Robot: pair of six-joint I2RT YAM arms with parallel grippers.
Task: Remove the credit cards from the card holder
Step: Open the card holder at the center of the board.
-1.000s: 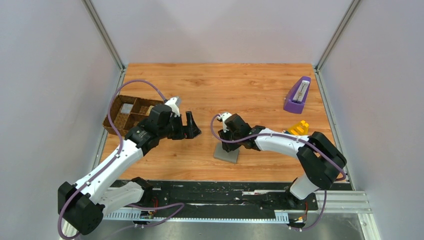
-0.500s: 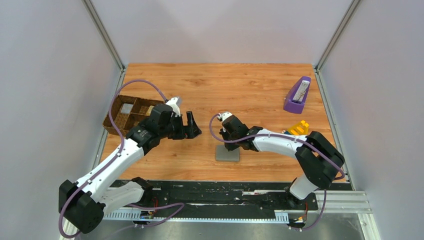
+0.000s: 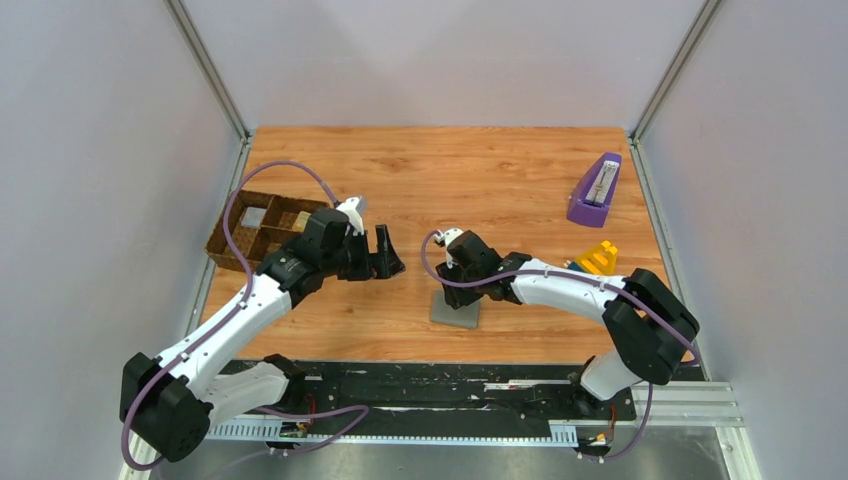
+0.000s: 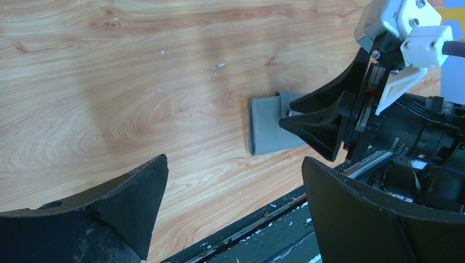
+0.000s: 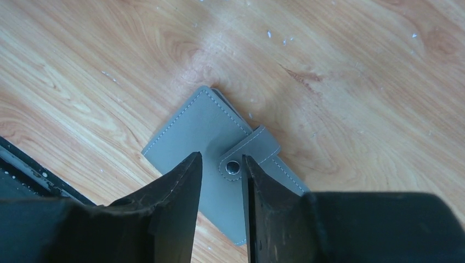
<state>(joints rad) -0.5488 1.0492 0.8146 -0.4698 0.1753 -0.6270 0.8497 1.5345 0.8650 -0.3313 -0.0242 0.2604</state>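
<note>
The card holder [image 3: 452, 312] lies closed on the wooden table, grey side up, its snap strap [image 5: 249, 150] fastened. It also shows in the left wrist view [image 4: 271, 131] and the right wrist view [image 5: 203, 126]. No credit cards show; they are hidden inside it. My right gripper [image 5: 221, 159] hangs just over the holder, its jaws a narrow gap apart on either side of the snap, holding nothing. It sits over the holder's far end in the top view [image 3: 464, 285]. My left gripper [image 3: 385, 252] is wide open and empty, off to the holder's left [image 4: 234, 161].
A brown woven divided tray [image 3: 262, 225] stands at the left edge behind my left arm. A purple object [image 3: 595, 190] and a yellow block [image 3: 598, 256] are at the right. A black rail [image 3: 450, 380] runs along the near edge.
My right gripper has shifted slightly over the holder, and the holder's near end has moved a little. My left arm has barely moved.
</note>
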